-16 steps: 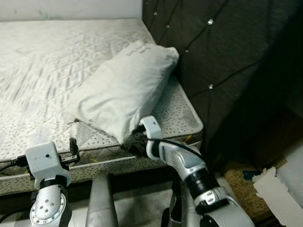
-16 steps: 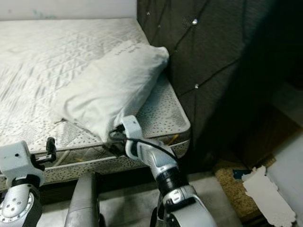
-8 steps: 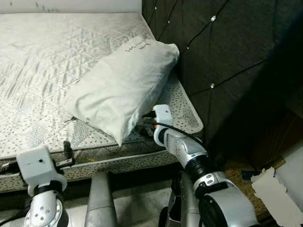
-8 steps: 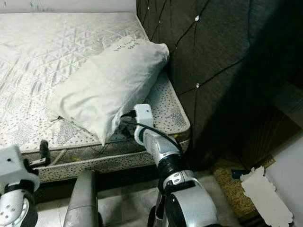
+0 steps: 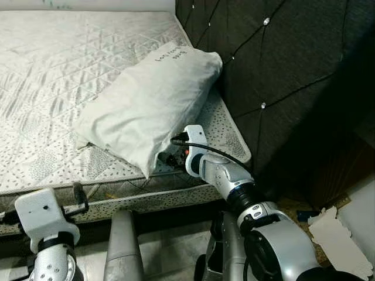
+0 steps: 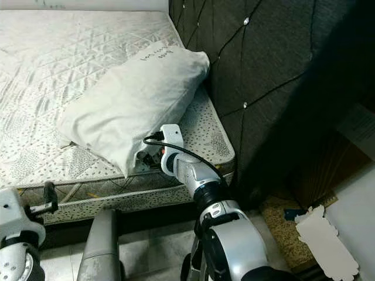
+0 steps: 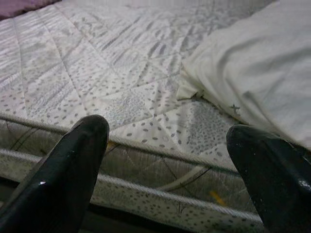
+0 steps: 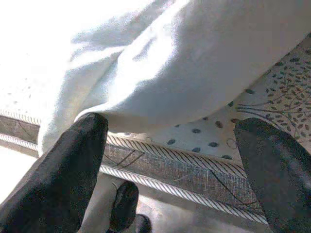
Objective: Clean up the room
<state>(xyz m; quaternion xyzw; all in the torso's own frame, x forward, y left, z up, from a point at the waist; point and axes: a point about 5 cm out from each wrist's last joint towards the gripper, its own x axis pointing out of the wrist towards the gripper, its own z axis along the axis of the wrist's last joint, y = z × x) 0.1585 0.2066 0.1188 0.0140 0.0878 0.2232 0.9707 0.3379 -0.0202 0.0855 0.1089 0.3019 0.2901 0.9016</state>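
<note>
Pillow (image 5: 153, 99): 1 item, white, lying slantwise on the bare quilted mattress (image 5: 53, 76), its far end against the dark tufted headboard (image 5: 281, 70), its near corner overhanging the piped mattress edge.

Right end effector (image 8: 170, 160): released, 2 black fingers (image 8: 58, 179) spread wide, just right of the pillow's near corner; the corner sits off to the left, by the left finger, not yet between the pads. In the head views it is at the mattress edge (image 6: 146, 159), partly under the pillow.

Left end effector (image 7: 167, 174): released, fingers wide apart, low before the mattress edge; the pillow lies well off to its right.

Handling, judged: soft, light, limp; it will sag and fold when lifted, and the smooth case may slide over the filling. Best hold: a deep pinch on the near corner, taking in filling as well as cloth, or 1 end effector on each end.

Floor beyond the right arm: torn pale paper (image 5: 337, 234) beside the bed.
</note>
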